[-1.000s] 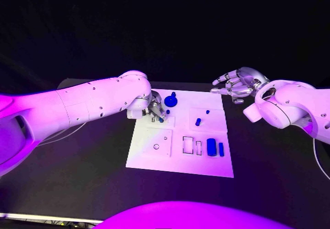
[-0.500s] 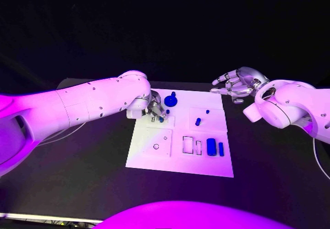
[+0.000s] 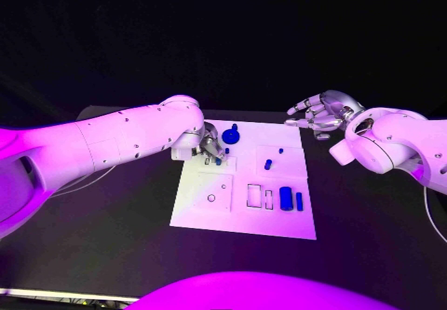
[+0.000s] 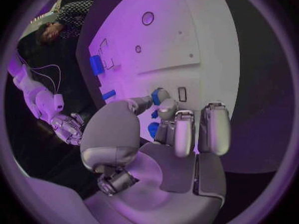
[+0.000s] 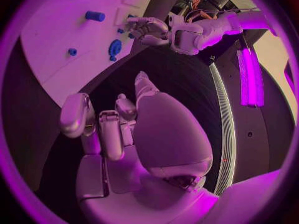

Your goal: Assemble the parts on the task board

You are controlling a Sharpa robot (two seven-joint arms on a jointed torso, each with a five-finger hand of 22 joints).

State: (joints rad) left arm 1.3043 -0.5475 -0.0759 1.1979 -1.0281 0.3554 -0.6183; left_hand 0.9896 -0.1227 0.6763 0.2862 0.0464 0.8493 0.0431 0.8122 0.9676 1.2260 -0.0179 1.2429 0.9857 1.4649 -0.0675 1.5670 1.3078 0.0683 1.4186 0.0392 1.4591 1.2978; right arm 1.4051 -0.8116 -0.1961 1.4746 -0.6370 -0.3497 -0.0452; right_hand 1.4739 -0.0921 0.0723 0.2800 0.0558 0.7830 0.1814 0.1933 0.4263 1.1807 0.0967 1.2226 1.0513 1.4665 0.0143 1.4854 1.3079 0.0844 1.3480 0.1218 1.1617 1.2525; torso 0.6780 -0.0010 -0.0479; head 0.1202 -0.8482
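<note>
The white task board lies in the middle of the black table. My left hand hangs over its far left part and pinches a small blue part between its fingertips, just above the board. Beside it a round blue disc and a tiny blue peg rest on the board. A short blue piece lies mid-board, and two blue bars lie at the right. My right hand is raised beyond the board's far right corner, fingers loosely curled, holding nothing.
Empty outlined slots and a small round hole mark the board's near half. Black table surrounds the board on all sides. In the right wrist view the left hand and the disc show across the board.
</note>
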